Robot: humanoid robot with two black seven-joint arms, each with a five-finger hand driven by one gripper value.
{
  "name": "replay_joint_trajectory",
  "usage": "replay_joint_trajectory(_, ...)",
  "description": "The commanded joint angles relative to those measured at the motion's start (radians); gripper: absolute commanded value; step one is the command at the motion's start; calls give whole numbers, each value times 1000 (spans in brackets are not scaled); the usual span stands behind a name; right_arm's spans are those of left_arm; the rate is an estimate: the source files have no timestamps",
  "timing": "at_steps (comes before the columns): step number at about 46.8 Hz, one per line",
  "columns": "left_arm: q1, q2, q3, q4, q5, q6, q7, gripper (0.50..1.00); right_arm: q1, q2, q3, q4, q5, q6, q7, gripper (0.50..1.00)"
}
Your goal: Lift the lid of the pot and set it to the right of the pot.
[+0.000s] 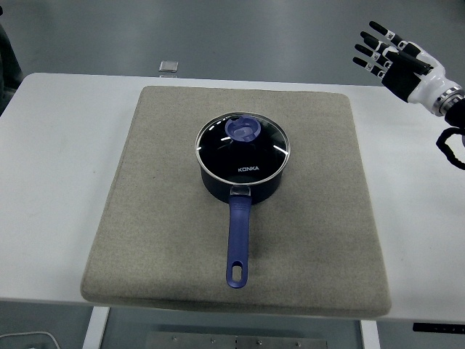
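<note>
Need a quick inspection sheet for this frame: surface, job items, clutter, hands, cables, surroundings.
Surface: white table with a grey mat on it.
Job items: dark blue pot mid-mat, handle toward the near edge; glass lid on it, blue knob up.
Clutter: small square object at the far edge.
Hands: right hand raised, fingers spread, empty; left not in view.
Cables: black cable at the right edge.
Surroundings: grey floor.

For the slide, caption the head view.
Lidded pot on a mat; right hand open, raised at far right.
</note>
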Motion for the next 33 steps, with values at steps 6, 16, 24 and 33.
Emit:
replay_joint_trajectory(6,1,0,0,1,0,3,0,1000,0,-2,0,0,-2,1,-1,907)
replay_joint_trajectory(16,0,0,-1,1,0,1,0,1000,1,-6,-4,0,-15,-1,-1,907)
replay_joint_trajectory(24,0,0,-1,1,0,3,0,1000,1,-12,-4,0,-16,2,2,907)
replay_joint_trajectory(33,0,0,-3,1,0,3,0,1000,1,-16,-1,-1,-5,-2,16,909)
